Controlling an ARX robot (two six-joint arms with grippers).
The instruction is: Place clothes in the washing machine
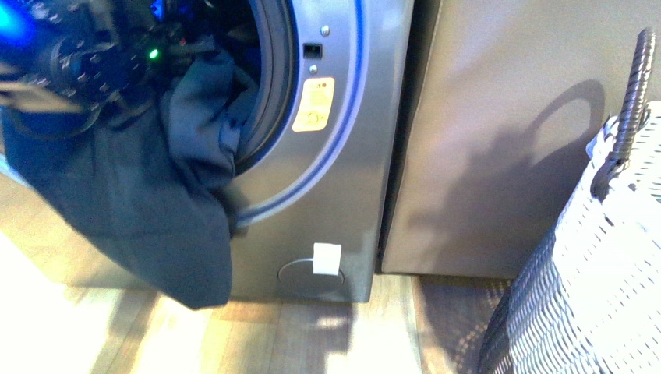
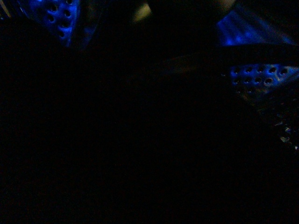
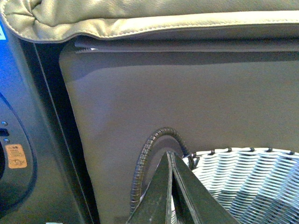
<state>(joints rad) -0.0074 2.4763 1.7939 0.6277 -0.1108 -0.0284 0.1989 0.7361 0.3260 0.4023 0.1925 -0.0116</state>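
The silver-grey washing machine (image 1: 335, 179) stands with its porthole (image 1: 277, 78) open. The dark navy clothes (image 1: 140, 210) hang out of the porthole and drape down the machine's front almost to the floor. My left arm (image 1: 78, 62) reaches into the opening at the upper left, and its gripper is shut on the clothes, with the fingertips hidden in the fabric. The left wrist view is dark. My right gripper (image 3: 170, 156) is shut on nothing, with its fingers pressed together above the white basket (image 3: 243, 182). The washing machine's (image 3: 28, 140) orange sticker (image 3: 16, 156) shows at that view's edge.
A white woven basket (image 1: 592, 296) with a dark wrapped handle (image 1: 631, 93) stands at the right. A grey upholstered panel (image 1: 499, 140) sits beside the machine, with a beige cushion (image 3: 140, 16) on top. Wooden floor (image 1: 273, 335) lies in front.
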